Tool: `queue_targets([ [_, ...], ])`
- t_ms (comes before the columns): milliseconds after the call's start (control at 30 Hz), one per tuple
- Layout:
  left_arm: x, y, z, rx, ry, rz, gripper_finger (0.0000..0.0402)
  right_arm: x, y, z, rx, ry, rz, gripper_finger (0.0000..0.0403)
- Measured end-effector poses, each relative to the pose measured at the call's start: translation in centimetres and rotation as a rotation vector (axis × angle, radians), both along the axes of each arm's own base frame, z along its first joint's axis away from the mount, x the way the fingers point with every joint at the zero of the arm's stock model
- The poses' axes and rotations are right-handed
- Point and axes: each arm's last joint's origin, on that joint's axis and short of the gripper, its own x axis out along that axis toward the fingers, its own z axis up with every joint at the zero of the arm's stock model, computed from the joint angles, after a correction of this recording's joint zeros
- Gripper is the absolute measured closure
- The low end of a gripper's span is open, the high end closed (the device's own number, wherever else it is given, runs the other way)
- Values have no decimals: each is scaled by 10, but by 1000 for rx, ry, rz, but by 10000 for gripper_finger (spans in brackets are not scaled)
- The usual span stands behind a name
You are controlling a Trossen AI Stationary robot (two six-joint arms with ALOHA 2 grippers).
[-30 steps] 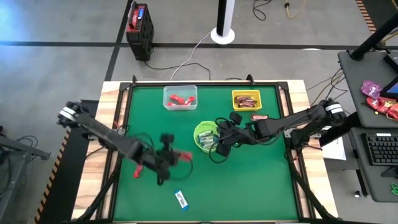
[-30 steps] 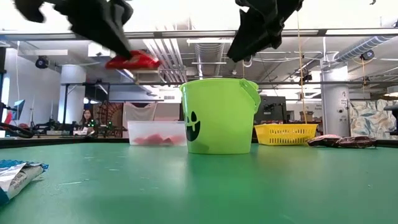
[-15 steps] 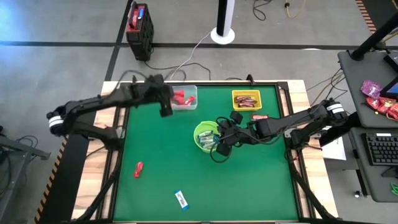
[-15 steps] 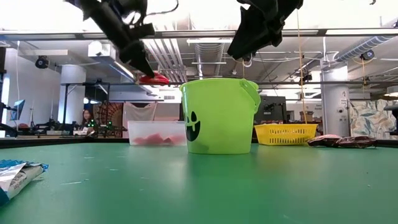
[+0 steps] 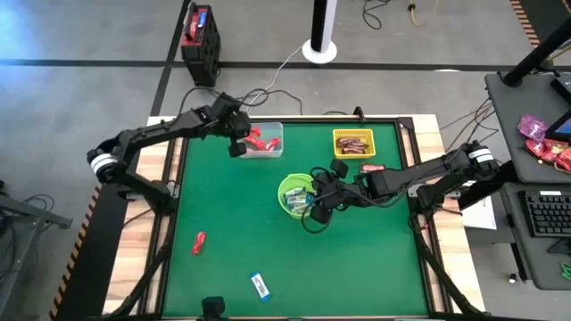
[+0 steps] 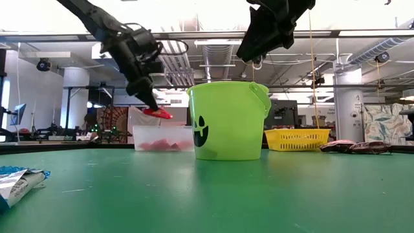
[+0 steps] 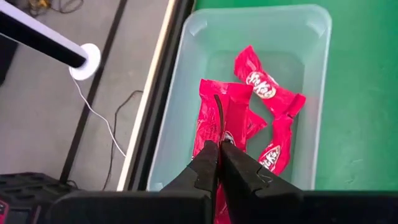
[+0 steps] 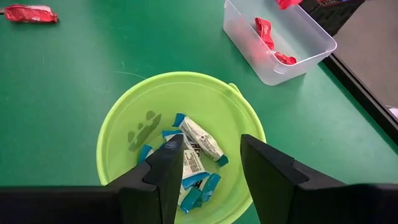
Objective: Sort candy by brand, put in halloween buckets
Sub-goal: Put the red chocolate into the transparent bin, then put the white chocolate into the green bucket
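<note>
**Left pincer clamped on a red bar over the clear box**

Left gripper (image 7: 219, 151) is pinched tight on a red-wrapped candy bar (image 7: 219, 118), which hangs from the fingertips directly above the clear rectangular plastic box (image 5: 259, 140) at the table's 11 o'clock. We judge the bar is held there for release, since that box takes the red brand. We count at least two red bars (image 7: 264, 87) already in the box; they overlap, so the exact number is uncertain.

We find the right gripper (image 8: 208, 165) hovering over the lime-green round plastic bucket (image 5: 295, 194) near table centre, fingers standing apart with nothing between them. That position fits a drop just made into the bucket, though we state this only as a judgement. The bucket holds roughly three blue-and-white wrapped bars (image 8: 198, 140), heaped so that the count is approximate.

The yellow mesh-sided square basket (image 5: 354, 143) sits at 1 o'clock and holds dark brown wrapped bars (image 5: 354, 144), number unclear. One further bar (image 5: 372, 167) lies on the green table surface (image 5: 223, 196) just outside that basket.

Two bars remain loose elsewhere: one red bar (image 5: 198, 242) at 8 o'clock and one blue-and-white bar (image 5: 259, 285) at 6 o'clock.
</note>
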Motion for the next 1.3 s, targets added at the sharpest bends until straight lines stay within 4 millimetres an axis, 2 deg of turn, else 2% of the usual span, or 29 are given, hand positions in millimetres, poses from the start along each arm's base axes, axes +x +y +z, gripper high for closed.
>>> queue_targets([
  [333, 6, 6, -20, -67, 37, 34, 389, 0, 0, 0, -2, 1, 2, 252],
  [633, 5, 2, -14, -54, 32, 100, 327, 0, 0, 0, -3, 2, 3, 252],
  [767, 8, -15, -7, -115, 6, 119, 319, 0, 0, 0, -1, 1, 2, 252],
  [900, 17, -60, 8, -234, -43, 15, 318, 0, 1, -1, 26, 4, 9, 252],
  [1033, 26, -135, 21, -311, -94, -165, 318, -2, 6, -1, 40, 13, 29, 252],
  [1167, 20, -216, 15, -333, -80, -326, 318, -3, 13, -2, 66, 19, 71, 252],
  [1300, 3, -282, 2, -266, -99, -346, 318, -4, 20, -1, 81, 20, 99, 252],
])
